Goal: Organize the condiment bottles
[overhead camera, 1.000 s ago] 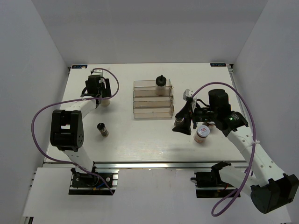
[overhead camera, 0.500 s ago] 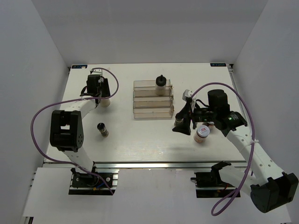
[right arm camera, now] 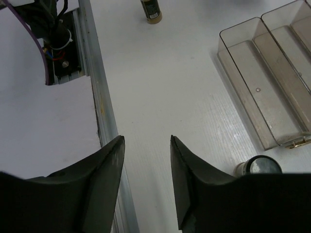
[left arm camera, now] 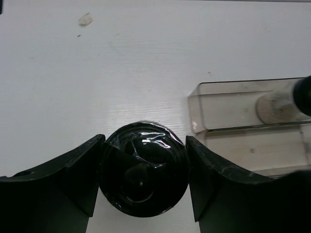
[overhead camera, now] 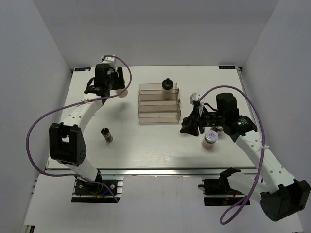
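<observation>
Holding left gripper (left arm camera: 144, 150) out far left, pinching one jar (left arm camera: 143, 170). Holding right gripper (right arm camera: 146, 141) high at right, half wide, gripping nothing. Counting at least five jars (overhead camera: 210, 138), one rack (overhead camera: 159, 104).

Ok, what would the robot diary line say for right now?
left gripper: shut on knob-top jar | right gripper: open, empty | rack: another knob-top jar in far row | dark jar: on table

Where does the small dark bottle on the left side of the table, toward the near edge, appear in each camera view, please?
Top external: the dark bottle is left of centre, toward the near edge.
Left wrist: not in it.
Right wrist: the dark bottle is at the top edge, left of centre.
Shared landmark: the clear rack, seen in all three.
</observation>
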Motion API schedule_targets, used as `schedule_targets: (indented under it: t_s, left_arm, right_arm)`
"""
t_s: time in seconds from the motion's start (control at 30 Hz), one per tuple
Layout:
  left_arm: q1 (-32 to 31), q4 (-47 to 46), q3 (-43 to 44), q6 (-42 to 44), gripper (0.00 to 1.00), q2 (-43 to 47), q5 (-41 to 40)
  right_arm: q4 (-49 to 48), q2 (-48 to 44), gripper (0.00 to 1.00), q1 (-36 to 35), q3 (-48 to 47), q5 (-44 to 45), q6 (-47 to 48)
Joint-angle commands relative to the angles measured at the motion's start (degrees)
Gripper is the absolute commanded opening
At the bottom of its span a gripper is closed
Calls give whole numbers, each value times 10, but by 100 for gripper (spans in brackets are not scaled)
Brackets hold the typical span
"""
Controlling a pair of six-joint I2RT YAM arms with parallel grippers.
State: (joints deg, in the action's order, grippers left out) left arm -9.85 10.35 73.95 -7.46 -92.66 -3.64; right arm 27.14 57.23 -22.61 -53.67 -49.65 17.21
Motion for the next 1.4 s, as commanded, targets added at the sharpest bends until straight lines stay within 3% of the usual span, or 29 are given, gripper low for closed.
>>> schedule_targets:
  t_s: [0.0,0.1,0.13,0.2,0.57,1.03,1.37]
  left_arm:
    - [-40,3,58,-17,0,28,21]
    - [-69,4,92,-26,0,-4,20]
    - [-76,3,115,-27,0,-14,19]
    - [-93,-2,136,-33,0,-43,13]
    - [-140,12,294,-39,0,-190,-4]
    - [-142,9,334,-24,0,-262,-12]
    - [-143,10,306,3,0,-274,-18]
  right_arm:
    - [-12,-2,45,1,0,-8,5]
    - [-11,-3,22,1,0,-7,5]
    - [-11,-4,9,1,0,-7,5]
    - [-10,-3,0,1,0,-6,5]
    - [-9,-5,0,1,1,-12,6]
    - [-8,-5,0,2,2,-14,12]
    - [-9,-2,1,4,2,-15,12]
